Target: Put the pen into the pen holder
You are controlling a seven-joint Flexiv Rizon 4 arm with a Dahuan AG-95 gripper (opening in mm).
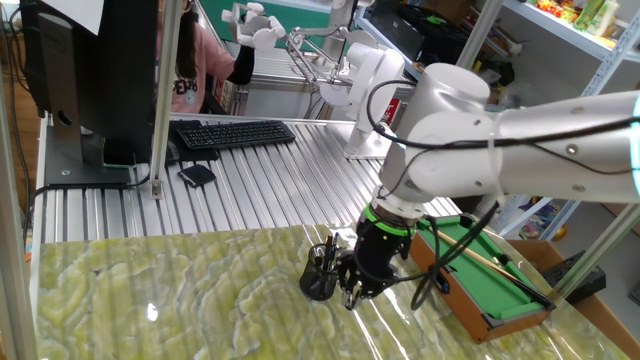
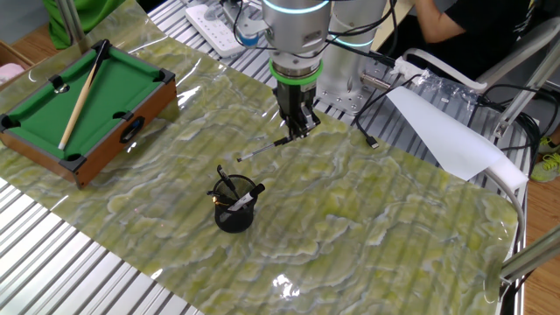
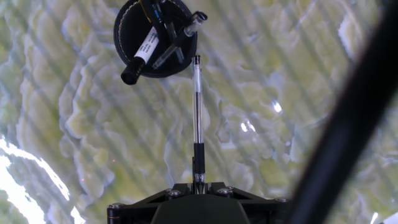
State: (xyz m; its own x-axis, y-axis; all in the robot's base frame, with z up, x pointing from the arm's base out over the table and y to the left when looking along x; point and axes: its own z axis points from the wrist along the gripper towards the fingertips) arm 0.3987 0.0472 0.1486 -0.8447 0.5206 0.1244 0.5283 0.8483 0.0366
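Pen [image 3: 197,112] held at its dark end by the jaws closed on it — its far end pointing toward the pen holder [image 3: 155,37], just short of the rim. Pen holder stands on the bench [image 2: 367,219], other pens [image 3: 146,46] leaning inside.

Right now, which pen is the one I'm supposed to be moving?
Start at the green toy pool table, then go to the black mesh cup on the marbled mat. The pen is the slim one gripped in the hand, outside the cup, unlike those standing in it.
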